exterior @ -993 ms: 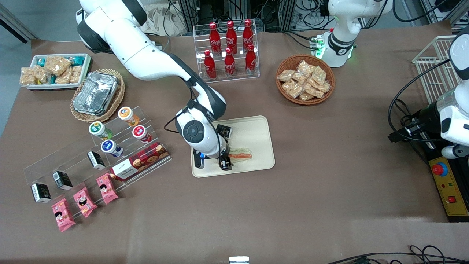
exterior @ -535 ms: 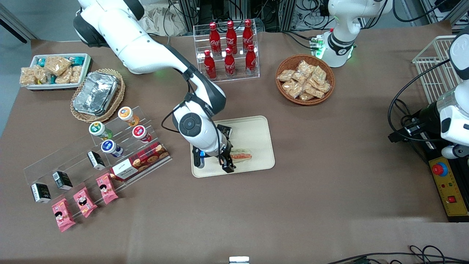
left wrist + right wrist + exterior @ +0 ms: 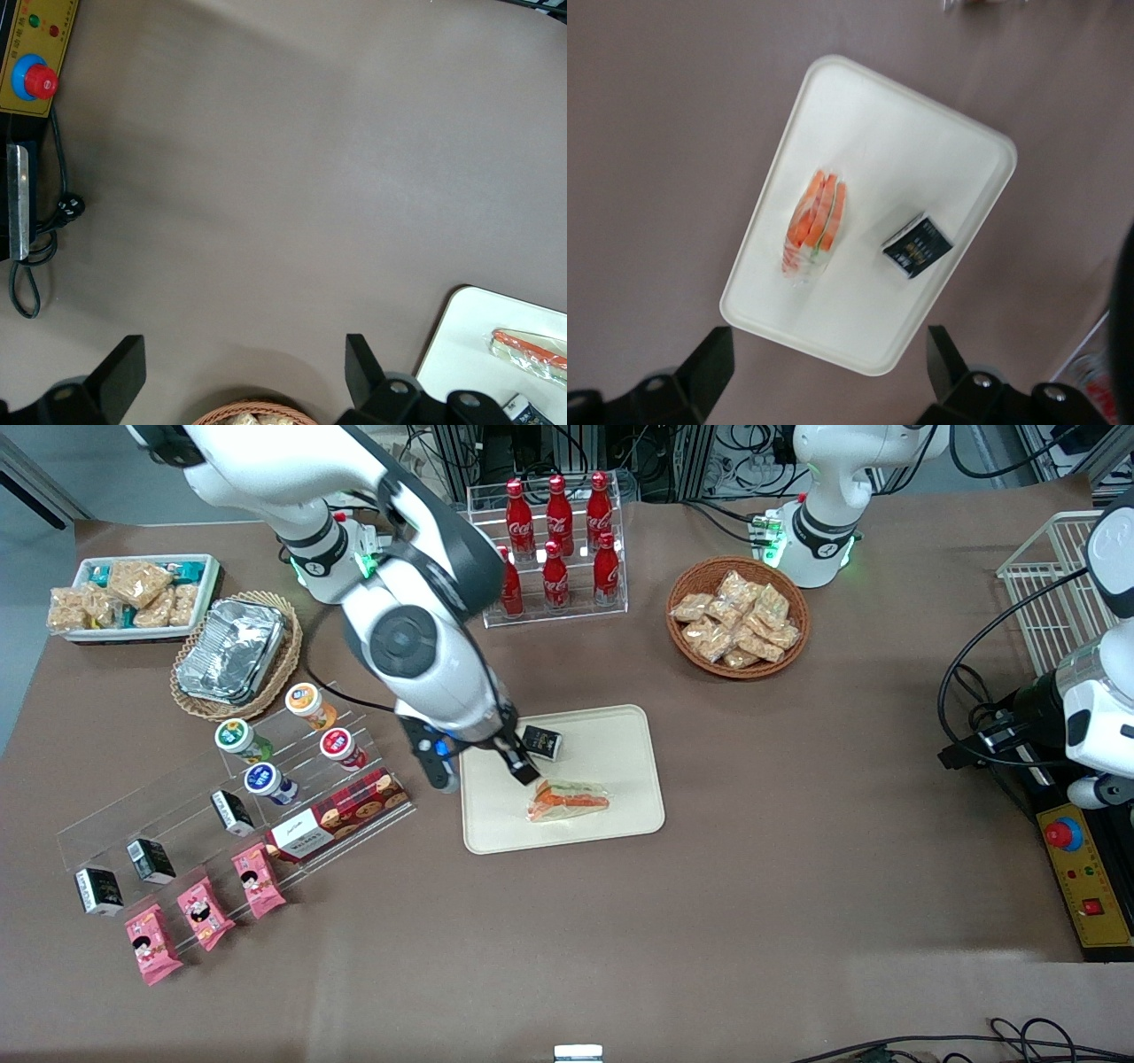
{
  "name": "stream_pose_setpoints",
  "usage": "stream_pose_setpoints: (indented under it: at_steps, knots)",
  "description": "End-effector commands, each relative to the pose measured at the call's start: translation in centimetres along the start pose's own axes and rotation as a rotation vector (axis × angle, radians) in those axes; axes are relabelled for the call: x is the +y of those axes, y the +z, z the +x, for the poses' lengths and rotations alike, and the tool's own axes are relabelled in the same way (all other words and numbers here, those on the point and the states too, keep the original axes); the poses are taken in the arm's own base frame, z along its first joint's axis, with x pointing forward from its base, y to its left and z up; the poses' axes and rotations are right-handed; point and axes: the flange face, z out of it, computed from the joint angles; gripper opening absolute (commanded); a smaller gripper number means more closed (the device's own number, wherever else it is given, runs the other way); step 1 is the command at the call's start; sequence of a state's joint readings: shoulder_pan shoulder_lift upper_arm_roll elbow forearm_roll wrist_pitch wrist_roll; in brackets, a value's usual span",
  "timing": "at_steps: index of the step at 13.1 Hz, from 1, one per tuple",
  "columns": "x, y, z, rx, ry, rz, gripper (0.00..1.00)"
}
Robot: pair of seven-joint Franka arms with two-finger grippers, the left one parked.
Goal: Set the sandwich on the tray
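Note:
The sandwich (image 3: pixel 567 801), a wrapped wedge with orange and green filling, lies flat on the cream tray (image 3: pixel 620 735), on the half nearer the front camera. My gripper (image 3: pixel 483 766) hangs well above the tray's edge toward the working arm's end, open and holding nothing, apart from the sandwich. From the right wrist view I look straight down on the sandwich (image 3: pixel 815 221) and the tray (image 3: pixel 859 106), with the open gripper (image 3: pixel 830 367) high above them. The left wrist view catches the sandwich (image 3: pixel 532 347) on the tray's corner (image 3: pixel 461 354).
A small black box (image 3: pixel 541 742) also lies on the tray. An acrylic stepped shelf (image 3: pixel 292 779) with cups, a cookie box and pink packets stands beside the tray. A cola bottle rack (image 3: pixel 554 545) and a wicker snack basket (image 3: pixel 738 615) stand farther from the camera.
My gripper has let go of the sandwich and risen high, moving away from the camera toward the working arm's end. The sandwich stays on the tray.

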State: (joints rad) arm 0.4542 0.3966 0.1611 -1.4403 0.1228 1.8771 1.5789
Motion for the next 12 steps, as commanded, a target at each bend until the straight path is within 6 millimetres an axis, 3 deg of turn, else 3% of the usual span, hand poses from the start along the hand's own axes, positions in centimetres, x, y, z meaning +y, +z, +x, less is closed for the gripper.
stream_pose_setpoints:
  at_steps: [1, 3, 6, 10, 12]
  knots:
    - [4.9, -6.0, 3.7, 0.045, -0.182, 0.006, 0.97]
    - [8.2, -8.9, 7.1, 0.076, -0.341, 0.019, 0.97]
    - [11.5, -12.2, 13.1, 0.088, -0.52, -0.002, 0.97]
    - [15.2, -14.2, 24.2, 0.099, -0.831, -0.027, 0.97]
    - [16.2, -15.3, 27.8, 0.208, -0.949, -0.108, 0.97]
